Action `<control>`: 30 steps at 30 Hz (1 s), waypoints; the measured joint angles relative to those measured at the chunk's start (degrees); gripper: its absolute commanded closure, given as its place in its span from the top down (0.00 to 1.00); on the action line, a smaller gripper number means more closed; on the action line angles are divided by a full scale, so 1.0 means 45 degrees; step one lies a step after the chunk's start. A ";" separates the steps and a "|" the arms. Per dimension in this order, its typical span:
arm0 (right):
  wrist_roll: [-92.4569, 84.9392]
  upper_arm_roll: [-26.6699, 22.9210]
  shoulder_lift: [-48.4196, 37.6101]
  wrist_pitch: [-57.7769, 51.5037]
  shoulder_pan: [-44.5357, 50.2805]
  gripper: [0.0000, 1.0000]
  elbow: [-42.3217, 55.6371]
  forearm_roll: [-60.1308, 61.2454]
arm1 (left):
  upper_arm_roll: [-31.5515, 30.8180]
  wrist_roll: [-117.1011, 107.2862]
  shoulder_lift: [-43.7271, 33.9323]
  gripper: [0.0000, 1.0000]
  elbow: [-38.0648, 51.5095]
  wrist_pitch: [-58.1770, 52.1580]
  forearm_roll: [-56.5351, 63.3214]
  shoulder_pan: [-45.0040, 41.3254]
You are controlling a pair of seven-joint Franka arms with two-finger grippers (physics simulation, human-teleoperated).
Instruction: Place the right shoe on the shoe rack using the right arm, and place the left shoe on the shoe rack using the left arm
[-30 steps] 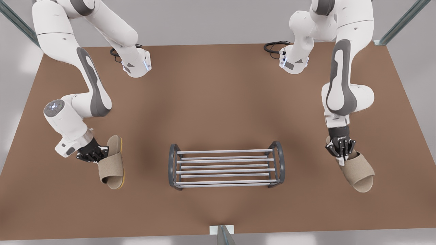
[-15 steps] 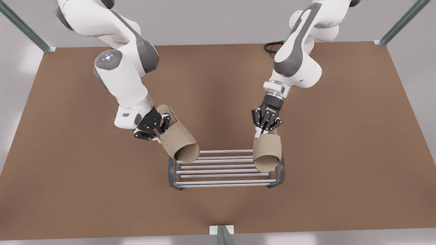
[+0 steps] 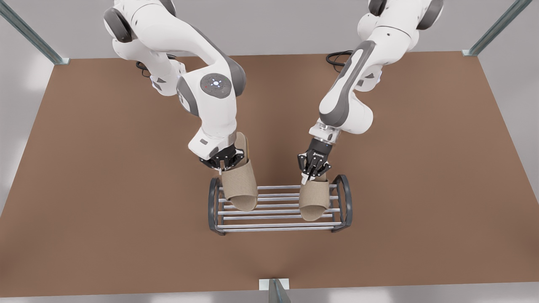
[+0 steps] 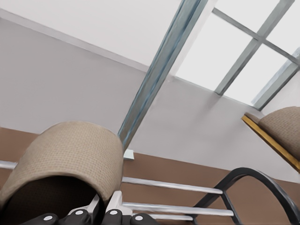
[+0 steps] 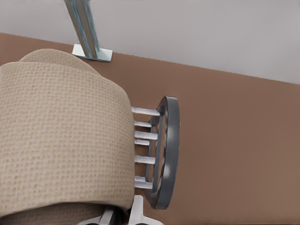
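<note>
The shoe rack (image 3: 280, 219) stands low at the table's middle front. My left gripper (image 3: 313, 176), on the front view's right, is shut on the heel end of the left shoe (image 3: 313, 202), a beige slipper whose toe lies over the rack's bars. My right gripper (image 3: 223, 165) is shut on the right shoe (image 3: 241, 187), a beige slipper tilted toe-down over the rack's other end. The left wrist view has the left shoe (image 4: 65, 154) above my left gripper (image 4: 104, 211), the rack (image 4: 234, 180) and the right shoe (image 4: 283, 129). The right wrist view has the right shoe (image 5: 61, 136) beside the rack (image 5: 166, 150).
The brown table (image 3: 105, 189) lies open on both sides of the rack. Black cables (image 3: 339, 57) sit at its back edge. A metal post (image 3: 273, 290) stands at the middle of the front edge, and slanted frame posts (image 3: 492, 29) rise at the back corners.
Both arms have swung inward from the table's sides. The shoes rode along and now hang over the rack's two ends, the left one lower than half a second ago.
</note>
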 measured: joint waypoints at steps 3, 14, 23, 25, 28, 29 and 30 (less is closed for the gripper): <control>0.0874 -0.0118 0.1201 -0.0056 0.0353 0.21 0.1363 0.0062 | -0.0110 0.0000 0.0759 0.21 0.0653 -0.0228 -0.0002 0.0026; 0.3082 -0.0056 0.2609 0.0332 0.0910 0.21 0.1740 -0.1880 | -0.0050 0.0000 0.1794 0.21 0.0975 -0.0948 -0.0018 0.0154; 0.4218 -0.0052 0.3259 0.1336 0.1405 0.21 0.1350 -0.3846 | 0.0013 0.0000 0.1846 1.00 0.0865 -0.1236 0.0190 0.0180; 0.4435 -0.0051 0.3286 0.1547 0.1457 0.21 0.1188 -0.4163 | 0.0034 0.0000 0.1847 1.00 0.0820 -0.1256 0.0244 0.0189; 0.4735 -0.0052 0.3346 0.1813 0.1469 0.21 0.1023 -0.4509 | 0.0104 0.0000 0.1847 1.00 0.0807 -0.1274 0.0296 0.0212; 0.4837 -0.0052 0.3379 0.1877 0.1479 0.21 0.1010 -0.4615 | 0.0113 0.0000 0.1841 1.00 0.0806 -0.1276 0.0310 0.0209; 0.4933 -0.0052 0.3430 0.1934 0.1489 0.21 0.1004 -0.4701 | 0.0117 0.0000 0.1834 1.00 0.0797 -0.1278 0.0316 0.0202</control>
